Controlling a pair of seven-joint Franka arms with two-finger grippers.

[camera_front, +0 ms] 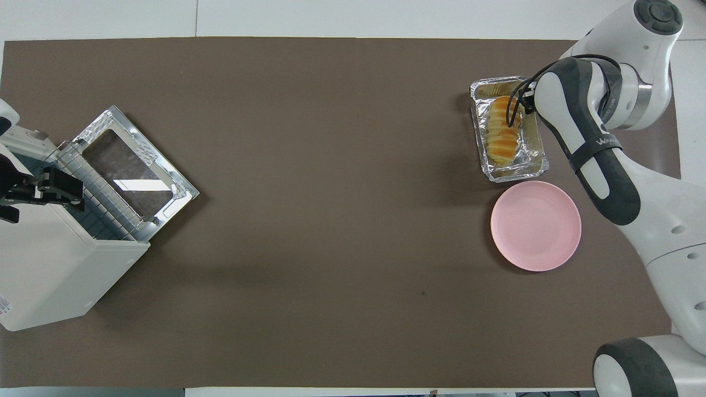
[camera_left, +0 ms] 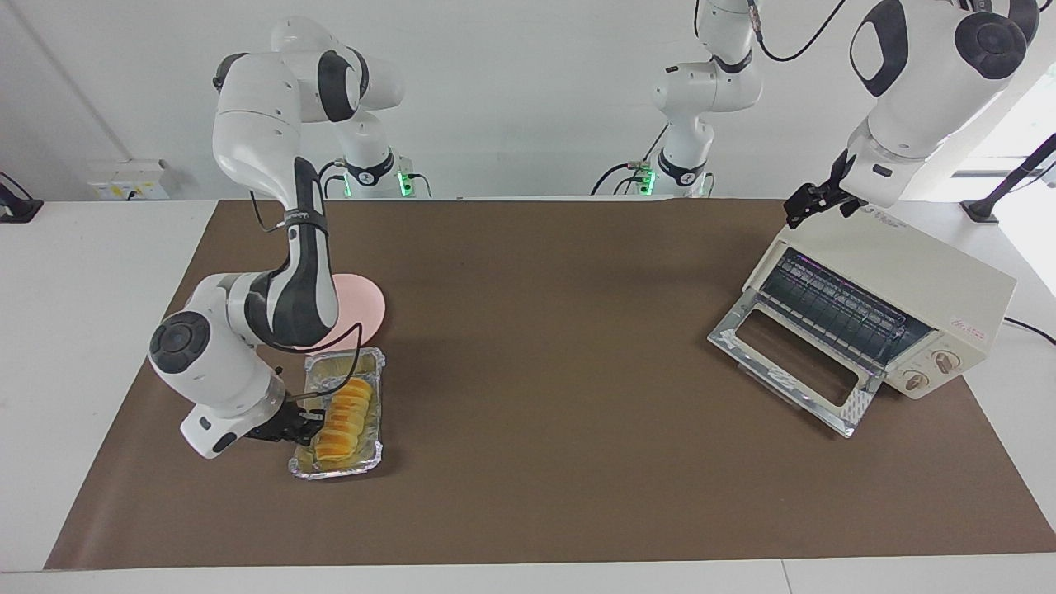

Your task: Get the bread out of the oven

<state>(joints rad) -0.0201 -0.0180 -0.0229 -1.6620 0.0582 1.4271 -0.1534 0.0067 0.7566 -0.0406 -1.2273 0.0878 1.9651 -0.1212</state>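
We see the bread [camera_left: 344, 419] lying in a crinkled foil tray [camera_left: 307, 469] near the worktop [camera_left: 528, 462] corner at the right arm's end, toward the edge away from the robots — well apart from the oven [camera_left: 924, 285]. A pink plate [camera_left: 367, 305] sits just beside the tray, nearer to the robots. The right hand [camera_left: 307, 421] is low at the tray's side rim, next to the loaf; whether its fingers are apart or clamped on the rim, we cannot tell. The oven stands at the left arm's end of the worktop, its glass door [camera_left: 788, 367] dropped flat open and the wire rack [camera_left: 833, 309] showing inside. The left hand [camera_left: 807, 206] hangs over the oven's top — its fingers stand wide open.
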